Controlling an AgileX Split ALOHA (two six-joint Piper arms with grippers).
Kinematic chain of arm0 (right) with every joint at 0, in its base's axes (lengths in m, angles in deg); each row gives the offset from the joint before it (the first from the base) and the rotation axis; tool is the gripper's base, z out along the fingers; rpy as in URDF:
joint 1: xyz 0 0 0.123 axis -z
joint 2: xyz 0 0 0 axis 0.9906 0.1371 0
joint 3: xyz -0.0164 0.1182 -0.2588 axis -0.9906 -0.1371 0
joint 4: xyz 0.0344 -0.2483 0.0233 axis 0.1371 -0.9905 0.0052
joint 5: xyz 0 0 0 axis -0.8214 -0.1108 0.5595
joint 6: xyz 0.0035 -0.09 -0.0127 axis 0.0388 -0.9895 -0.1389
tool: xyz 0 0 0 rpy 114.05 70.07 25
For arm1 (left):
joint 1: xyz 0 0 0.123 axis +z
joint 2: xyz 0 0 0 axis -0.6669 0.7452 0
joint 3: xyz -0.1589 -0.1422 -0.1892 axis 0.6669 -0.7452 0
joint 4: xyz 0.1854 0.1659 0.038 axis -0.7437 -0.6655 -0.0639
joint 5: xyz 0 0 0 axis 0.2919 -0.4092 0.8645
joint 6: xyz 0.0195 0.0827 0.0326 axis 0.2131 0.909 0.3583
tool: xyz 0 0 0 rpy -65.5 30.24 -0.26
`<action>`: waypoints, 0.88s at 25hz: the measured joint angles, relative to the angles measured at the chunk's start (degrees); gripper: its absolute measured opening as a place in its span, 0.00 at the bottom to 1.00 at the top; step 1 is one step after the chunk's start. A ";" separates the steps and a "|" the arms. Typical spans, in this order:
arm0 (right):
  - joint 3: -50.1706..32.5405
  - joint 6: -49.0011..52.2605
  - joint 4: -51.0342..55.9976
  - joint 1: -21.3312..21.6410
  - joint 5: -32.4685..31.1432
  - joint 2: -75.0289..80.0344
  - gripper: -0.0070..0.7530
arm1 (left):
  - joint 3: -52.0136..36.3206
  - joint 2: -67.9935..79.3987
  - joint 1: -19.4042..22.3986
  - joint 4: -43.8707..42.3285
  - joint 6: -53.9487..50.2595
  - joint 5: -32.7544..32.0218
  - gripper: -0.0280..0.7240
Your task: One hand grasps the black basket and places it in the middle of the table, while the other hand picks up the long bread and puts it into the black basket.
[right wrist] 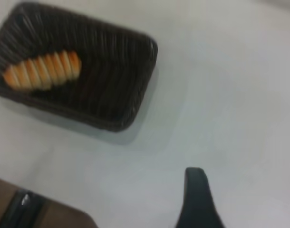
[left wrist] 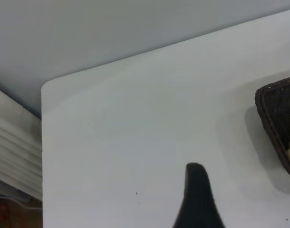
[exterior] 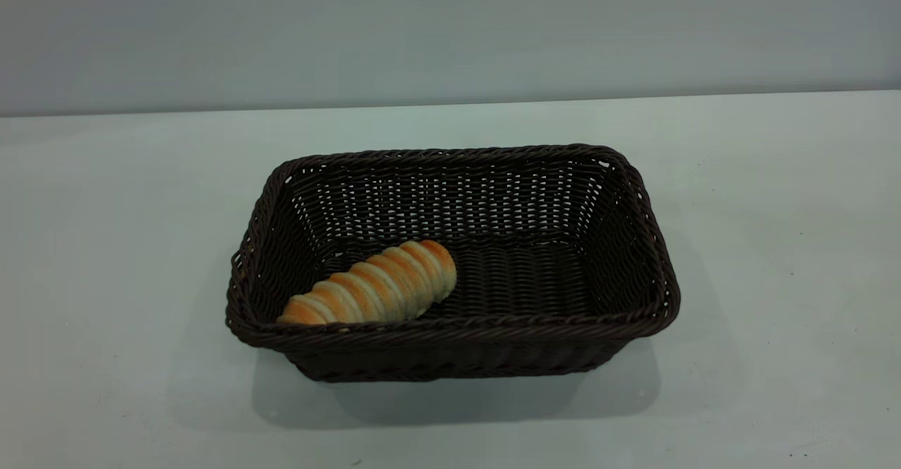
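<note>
The wide, plain white-grey surface [exterior: 774, 244] carries one large rectangular dark brown-black woven wicker basket [exterior: 637, 194], which sits near its middle in the exterior view. Inside the basket lies one small elongated golden-orange loaf of long bread [exterior: 376, 284] with pale spiral ridges, resting on the basket floor against the near wall, toward the left end, its tapered end pointing to the near-left corner.

Neither arm shows in the exterior view. Each wrist view shows only a single dark fingertip over bare surface: the left gripper [left wrist: 198, 197] is well apart from the basket, whose corner just shows at that picture's edge, and the right gripper [right wrist: 197, 199] is apart from the basket too. Whether either pair of fingers is apart or together cannot be told.

Both placements look done, so the step in hand is probably retreat. Done well, that means keeping both arms clear of the basket's braided rim so that nothing gets nudged.
</note>
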 joint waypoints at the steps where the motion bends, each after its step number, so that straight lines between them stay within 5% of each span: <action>1: -0.52 0.00 -0.01 0.00 0.00 -1.77 0.73 | -1.99 -2.83 0.00 0.00 -0.36 0.00 0.79; 13: -17.48 1.01 4.47 0.00 0.00 -25.74 0.73 | -25.29 -33.56 0.00 4.33 -1.98 -0.06 0.79; 22: -25.05 -2.57 5.03 0.00 0.00 -36.21 0.73 | -39.51 -40.99 0.00 13.86 5.07 1.69 0.79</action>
